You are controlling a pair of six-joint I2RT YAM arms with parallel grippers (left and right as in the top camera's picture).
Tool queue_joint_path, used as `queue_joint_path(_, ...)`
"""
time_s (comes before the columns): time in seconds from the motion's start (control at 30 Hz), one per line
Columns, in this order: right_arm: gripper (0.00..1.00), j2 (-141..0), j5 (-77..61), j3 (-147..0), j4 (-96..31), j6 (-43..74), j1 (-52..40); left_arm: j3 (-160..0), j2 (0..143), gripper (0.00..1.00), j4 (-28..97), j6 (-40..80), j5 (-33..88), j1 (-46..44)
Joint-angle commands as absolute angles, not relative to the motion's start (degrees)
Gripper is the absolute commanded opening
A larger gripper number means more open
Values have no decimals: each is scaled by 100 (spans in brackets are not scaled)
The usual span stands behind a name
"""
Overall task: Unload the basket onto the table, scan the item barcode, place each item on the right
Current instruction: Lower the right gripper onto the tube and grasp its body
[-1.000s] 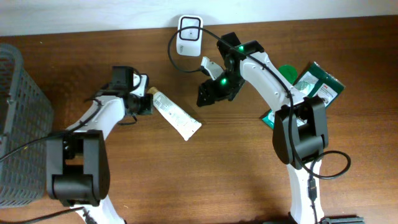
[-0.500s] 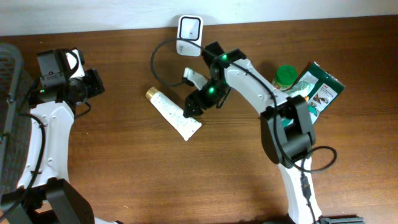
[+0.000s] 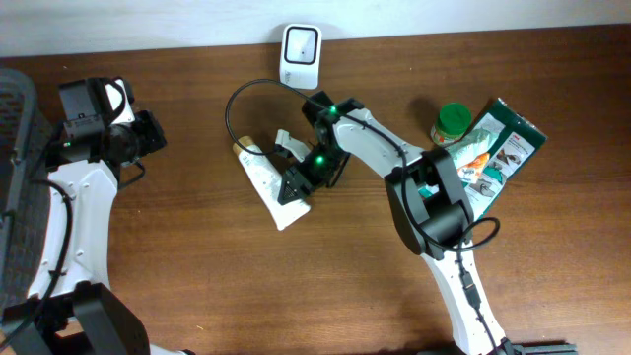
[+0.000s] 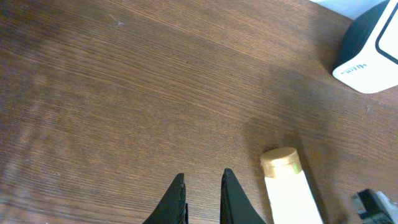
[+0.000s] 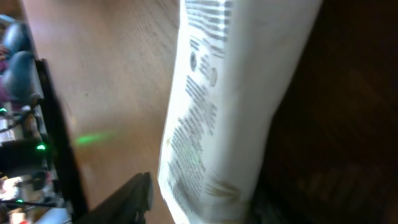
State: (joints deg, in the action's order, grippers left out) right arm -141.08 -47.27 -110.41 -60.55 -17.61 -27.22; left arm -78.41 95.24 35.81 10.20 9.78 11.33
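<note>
The item is a white tube (image 3: 258, 176) with a gold cap, lying slanted on the wooden table. Its printed side fills the right wrist view (image 5: 230, 93), where I cannot make out a barcode. My right gripper (image 3: 298, 181) sits over the tube's lower half, its jaws still closing in on the tube's two edges (image 5: 202, 194). The white scanner (image 3: 301, 45) stands at the back edge. My left gripper (image 3: 151, 133) hovers far left, away from the tube, jaws a narrow gap apart with nothing between them (image 4: 204, 186). The tube's cap end (image 4: 283, 171) and the scanner (image 4: 370, 56) show in the left wrist view.
A grey mesh basket (image 3: 14, 148) stands at the far left edge. A green-lidded jar (image 3: 452, 122) and a green packet (image 3: 505, 143) lie at the right. My right arm's black cable (image 3: 237, 99) loops over the tube's cap end.
The left gripper moved away from the tube's cap end and pulled back far left. The right gripper came down-left onto the tube and narrowed; the tube's lower end swung left.
</note>
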Motion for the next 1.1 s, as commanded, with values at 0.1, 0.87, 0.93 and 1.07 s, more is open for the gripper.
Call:
queue_joint_path(0.1, 12, -14588, -4392, -11002, -5686, -694, -2803, -7874, 9502, 10, 3662, 1063, 954, 1157)
queue_joint_path(0.87, 13, -13891, -996, -11240, -6228, 652, -3356, -7874, 9502, 15, 3826, 1066, 956, 1153)
queue_joint_path(0.93, 23, -13928, -1310, -11240, -6093, 655, -3376, -7874, 9502, 14, 3826, 1066, 958, 1153)
queue_joint_path(1.07, 39, -14033, -1745, -11168, -5725, 825, -3374, -7874, 9502, 13, 3828, 1066, 958, 1153)
